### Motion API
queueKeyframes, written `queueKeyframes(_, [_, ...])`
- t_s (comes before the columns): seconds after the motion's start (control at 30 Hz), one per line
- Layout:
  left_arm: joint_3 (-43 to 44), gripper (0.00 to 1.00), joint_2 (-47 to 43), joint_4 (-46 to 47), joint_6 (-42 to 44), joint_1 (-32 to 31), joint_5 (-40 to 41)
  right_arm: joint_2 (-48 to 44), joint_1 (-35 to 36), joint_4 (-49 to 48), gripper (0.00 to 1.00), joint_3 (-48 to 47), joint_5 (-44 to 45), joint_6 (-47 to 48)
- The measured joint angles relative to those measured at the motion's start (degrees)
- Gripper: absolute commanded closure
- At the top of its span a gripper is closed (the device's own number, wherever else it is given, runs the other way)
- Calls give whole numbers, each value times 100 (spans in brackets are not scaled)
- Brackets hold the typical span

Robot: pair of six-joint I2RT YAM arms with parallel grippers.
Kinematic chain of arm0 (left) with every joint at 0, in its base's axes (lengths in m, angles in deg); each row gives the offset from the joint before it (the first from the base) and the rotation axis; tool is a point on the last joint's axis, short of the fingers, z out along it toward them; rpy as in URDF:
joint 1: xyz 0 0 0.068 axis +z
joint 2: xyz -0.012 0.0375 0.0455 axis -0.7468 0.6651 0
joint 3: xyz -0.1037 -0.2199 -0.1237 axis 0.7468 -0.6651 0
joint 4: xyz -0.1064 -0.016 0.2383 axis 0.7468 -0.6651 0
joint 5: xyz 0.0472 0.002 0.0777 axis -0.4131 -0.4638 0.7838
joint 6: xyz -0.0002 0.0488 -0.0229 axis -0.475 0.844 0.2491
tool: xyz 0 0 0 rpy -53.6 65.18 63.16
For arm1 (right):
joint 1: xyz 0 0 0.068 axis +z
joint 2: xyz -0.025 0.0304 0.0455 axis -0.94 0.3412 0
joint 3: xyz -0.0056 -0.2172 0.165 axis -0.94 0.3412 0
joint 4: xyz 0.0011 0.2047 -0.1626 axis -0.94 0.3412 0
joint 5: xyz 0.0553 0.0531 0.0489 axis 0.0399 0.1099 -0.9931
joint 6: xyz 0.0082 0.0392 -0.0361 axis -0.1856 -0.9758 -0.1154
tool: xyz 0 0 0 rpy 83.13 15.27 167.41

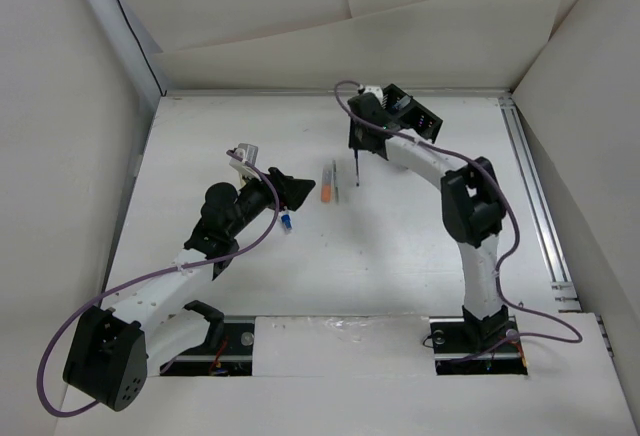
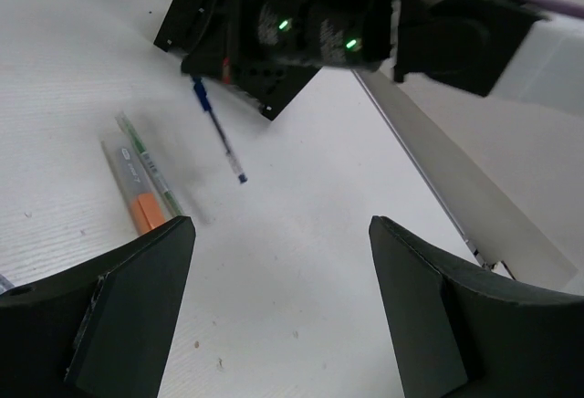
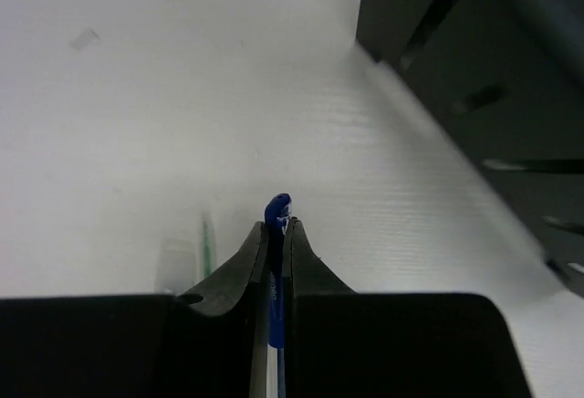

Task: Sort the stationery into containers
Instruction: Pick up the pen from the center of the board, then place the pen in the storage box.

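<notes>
As the right pincer (image 3: pixel 276 231) gripped the blue pen (image 1: pixel 357 168) by its upper end, the pen hung cap-up, presumably for dropping into the black organiser (image 1: pixel 408 114) at 1 o'clock. Meanwhile the left pincer (image 2: pixel 283 279) gaped wide, empty; the grey marker (image 1: pixel 328 184) lay at its 3 o'clock.

Organiser (image 3: pixel 511 51) — matt black plastic; table (image 2: pixel 301 261) — ribbed white board.
</notes>
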Motion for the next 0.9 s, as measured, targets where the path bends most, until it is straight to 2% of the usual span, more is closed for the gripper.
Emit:
queueKeyframes(0.17, [0,26,0,0,0,0,0,-920,-319,-387,100,-125,44,-2])
queueKeyframes(0.3, [0,26,0,2,0,0,-2,-999,-778,-852,100,-935,492,-83])
queueKeyframes(0.53, [0,26,42,44,-22,0,-28,-76,-1311,-1539,100,-2378,1812,-138])
queueKeyframes(0.73, [0,26,120,63,-26,0,-90,704,-1338,-2009,100,-2476,2282,212])
queueKeyframes(0.9, [0,26,190,85,-31,0,-116,946,-1300,-2291,100,-2380,2498,616])
